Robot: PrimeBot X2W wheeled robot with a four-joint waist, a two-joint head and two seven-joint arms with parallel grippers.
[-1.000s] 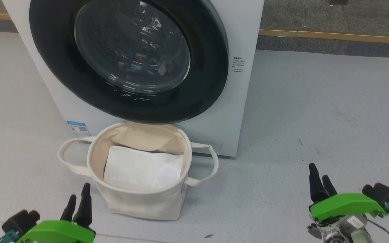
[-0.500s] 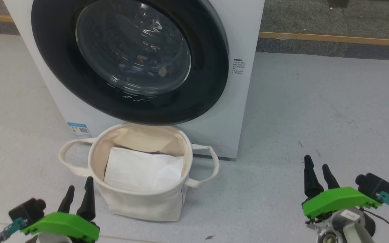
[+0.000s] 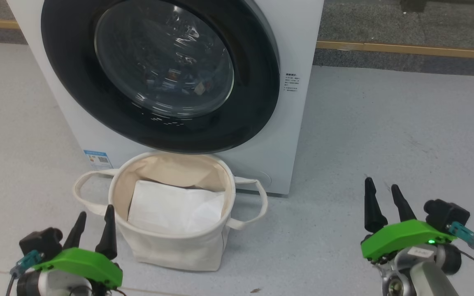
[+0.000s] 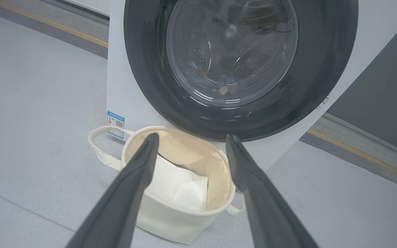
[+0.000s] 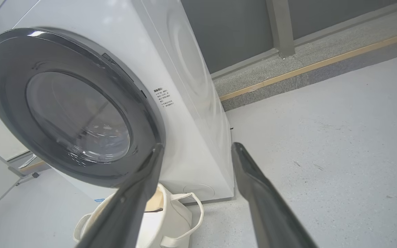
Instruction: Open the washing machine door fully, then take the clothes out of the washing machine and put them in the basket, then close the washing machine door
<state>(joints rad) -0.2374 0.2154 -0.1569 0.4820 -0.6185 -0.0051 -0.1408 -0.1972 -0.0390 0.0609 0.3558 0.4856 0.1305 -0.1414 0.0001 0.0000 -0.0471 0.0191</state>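
Observation:
The white washing machine [image 3: 298, 41] stands ahead, and its washing machine door [image 3: 257, 107] with the glossy black rim lies against the front. Its right edge [image 5: 143, 94] seems to stand slightly off the panel. Dim coloured bits of the clothes [image 3: 175, 76] show through the glass, low in the drum [image 4: 226, 88]. The cream basket [image 3: 171, 250] sits on the floor below the door, with a flat white sheet [image 3: 175, 205] in it. My left gripper [image 3: 96, 211] is open just left of the basket [image 4: 184, 224]. My right gripper [image 3: 381, 183] is open, empty, over bare floor to the machine's right.
A raised grey kerb with a yellow strip [image 3: 405, 49] runs behind the machine. Grey floor [image 3: 385, 123] spreads wide to the right. A blue label [image 3: 97, 158] marks the machine's lower left corner. Both basket handles stick out sideways.
Both grippers have moved forward, up the head view, the right one also drifting left. The head camera has shifted slightly. Door and basket are unmoved.

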